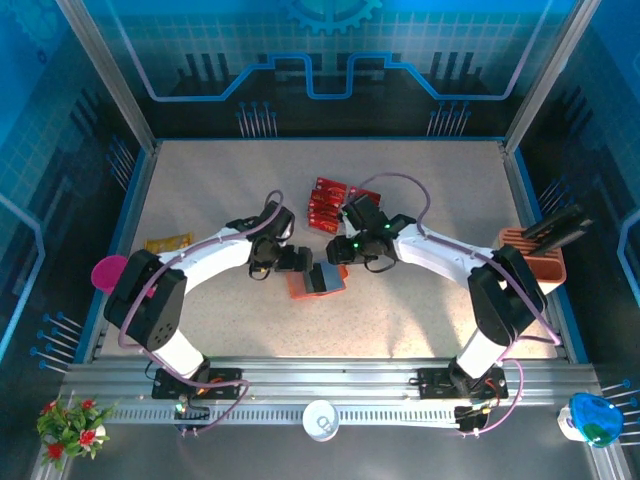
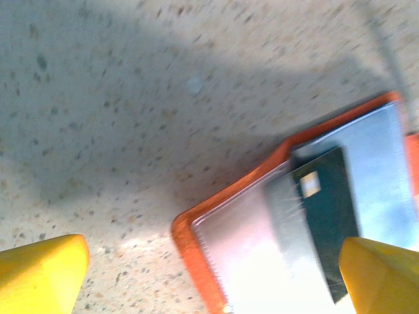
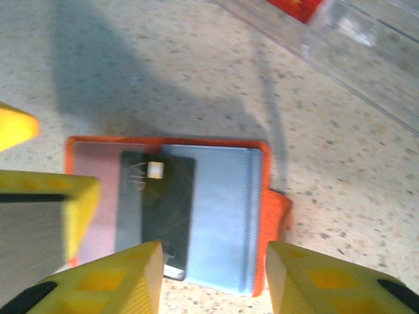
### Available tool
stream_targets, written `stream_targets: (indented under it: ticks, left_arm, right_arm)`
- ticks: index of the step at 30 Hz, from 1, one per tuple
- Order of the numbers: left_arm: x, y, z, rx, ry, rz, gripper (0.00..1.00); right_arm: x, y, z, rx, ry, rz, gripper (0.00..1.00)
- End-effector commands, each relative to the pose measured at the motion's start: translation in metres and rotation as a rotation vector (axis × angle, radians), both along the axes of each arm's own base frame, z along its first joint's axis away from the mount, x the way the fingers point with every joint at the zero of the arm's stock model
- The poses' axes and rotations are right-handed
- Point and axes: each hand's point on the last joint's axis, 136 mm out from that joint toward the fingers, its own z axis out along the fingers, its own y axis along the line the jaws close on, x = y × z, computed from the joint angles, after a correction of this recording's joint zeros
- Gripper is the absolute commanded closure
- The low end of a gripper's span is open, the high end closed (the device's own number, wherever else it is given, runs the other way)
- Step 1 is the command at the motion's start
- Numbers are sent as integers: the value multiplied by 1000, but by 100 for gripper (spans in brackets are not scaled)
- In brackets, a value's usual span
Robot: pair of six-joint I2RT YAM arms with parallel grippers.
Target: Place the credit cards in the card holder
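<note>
well, the card holder (image 1: 318, 282) lies open on the table (image 1: 420, 180) between the two arms, with a dark grey card (image 3: 156, 206) flat on its inner pockets; whether it's tucked into a slot i can't quite tell. the right gripper (image 3: 213, 278) hangs over it, fingers parted, gripping nothing. the left gripper (image 2: 209, 281) stands wide, straddling the holder's corner. red cards (image 1: 328, 205) sit in the clear tray (image 3: 366, 72) just beyond.
</note>
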Motion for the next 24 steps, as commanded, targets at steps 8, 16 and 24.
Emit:
stream_targets:
  ticks: [8,16,24]
  left_arm:
    - [8,-31,26,-46,-6,-37,1]
    - [3,-38,14,-18,26,-59,1]
    - [-1,-44,2,0,54,-77,1]
  right_arm:
    - [8,-9,-49,-96,84,-18,56]
    - [11,-10,-47,-79,85,-15,100]
    - [-2,-11,-29,-7,83,-51,100]
